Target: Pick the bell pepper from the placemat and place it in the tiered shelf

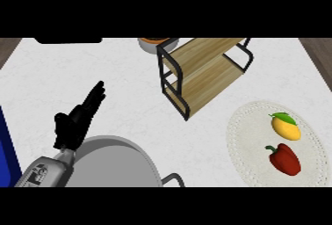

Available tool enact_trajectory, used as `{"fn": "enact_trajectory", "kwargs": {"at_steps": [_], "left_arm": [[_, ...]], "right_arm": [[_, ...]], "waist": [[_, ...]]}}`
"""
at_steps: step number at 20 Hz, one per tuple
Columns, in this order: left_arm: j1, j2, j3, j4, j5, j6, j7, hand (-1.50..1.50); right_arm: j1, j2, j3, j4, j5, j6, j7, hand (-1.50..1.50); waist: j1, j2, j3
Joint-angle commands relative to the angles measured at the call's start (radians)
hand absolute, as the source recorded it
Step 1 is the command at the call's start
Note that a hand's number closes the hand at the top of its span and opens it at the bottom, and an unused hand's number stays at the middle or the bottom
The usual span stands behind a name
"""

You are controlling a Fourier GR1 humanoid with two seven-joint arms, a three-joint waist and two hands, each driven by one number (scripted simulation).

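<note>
A red bell pepper (pixel 284 159) with a green stem lies on the pale round placemat (pixel 245 132) at the right. Just behind it on the same mat sits a yellow lemon (pixel 286 126) with a green leaf. The tiered shelf (pixel 201 70), wooden boards in a black frame, stands at the back centre. My left hand (pixel 76 121) rests at the left, open, fingers straight and pointing away, holding nothing and far from the pepper. My right hand does not show.
A grey pan (pixel 123 165) with a handle at its right sits at the front left, partly under my left forearm. A small orange-topped container (pixel 154 43) stands behind the shelf. A blue object (pixel 6 149) lines the left edge.
</note>
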Motion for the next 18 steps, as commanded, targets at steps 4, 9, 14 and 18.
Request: {"fn": "enact_trajectory", "kwargs": {"at_steps": [4,9,14,18], "left_arm": [[0.122,0.043,-0.021,0.058,-0.014,-0.035,0.01,0.0],[0.069,0.023,-0.01,0.091,-0.01,-0.052,0.002,0.0],[0.091,0.03,-0.01,0.055,-0.014,-0.062,0.023,0.0],[0.127,-0.026,-0.054,0.074,-0.072,-0.014,-0.021,0.0]], "right_arm": [[0.006,-0.216,0.047,-0.166,0.311,-0.093,0.255,-1.5],[-0.04,-0.162,0.169,-0.33,0.434,-0.144,0.544,-1.5],[-0.081,-0.071,0.314,-0.393,0.493,-0.098,0.718,-1.5],[-0.109,-0.033,0.366,-0.377,0.506,-0.047,0.826,-1.5]], "waist": [[0.027,0.011,-0.016],[0.043,0.023,-0.012],[0.055,0.02,-0.009],[0.047,0.021,-0.009]]}}
